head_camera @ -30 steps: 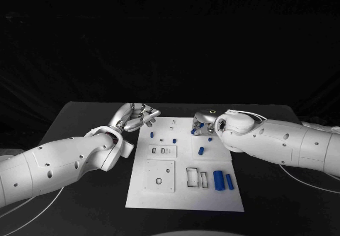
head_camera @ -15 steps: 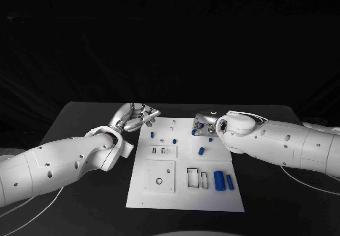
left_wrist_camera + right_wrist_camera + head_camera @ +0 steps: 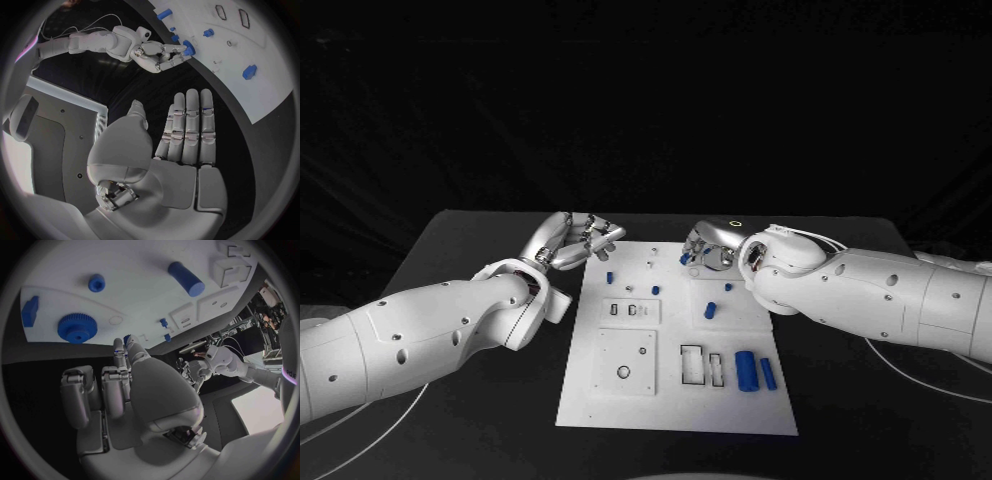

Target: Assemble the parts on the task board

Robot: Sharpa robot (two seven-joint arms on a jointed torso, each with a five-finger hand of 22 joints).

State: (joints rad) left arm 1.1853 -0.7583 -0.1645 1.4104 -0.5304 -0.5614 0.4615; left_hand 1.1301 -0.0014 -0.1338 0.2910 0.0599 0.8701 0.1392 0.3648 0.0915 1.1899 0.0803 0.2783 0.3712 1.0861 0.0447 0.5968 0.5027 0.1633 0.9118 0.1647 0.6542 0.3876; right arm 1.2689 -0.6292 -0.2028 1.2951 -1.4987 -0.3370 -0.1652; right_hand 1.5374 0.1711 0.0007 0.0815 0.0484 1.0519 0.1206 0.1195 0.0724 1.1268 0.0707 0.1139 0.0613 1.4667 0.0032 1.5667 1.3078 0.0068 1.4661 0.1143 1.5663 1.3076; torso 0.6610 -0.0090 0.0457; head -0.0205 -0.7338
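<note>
Here, the right robot hand (image 3: 708, 250) pinches a blue part (image 3: 687, 256) above the board (image 3: 678, 400)'s far edge and should lower it squarely, while the left robot hand (image 3: 577, 238) waits alongside, open-fingered.

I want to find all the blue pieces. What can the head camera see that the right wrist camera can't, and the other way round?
Head view: two blue cylinders side by side near the task board's near edge. Right wrist view: a toothed blue gear by the right hand. Both: the board and the left hand.
</note>
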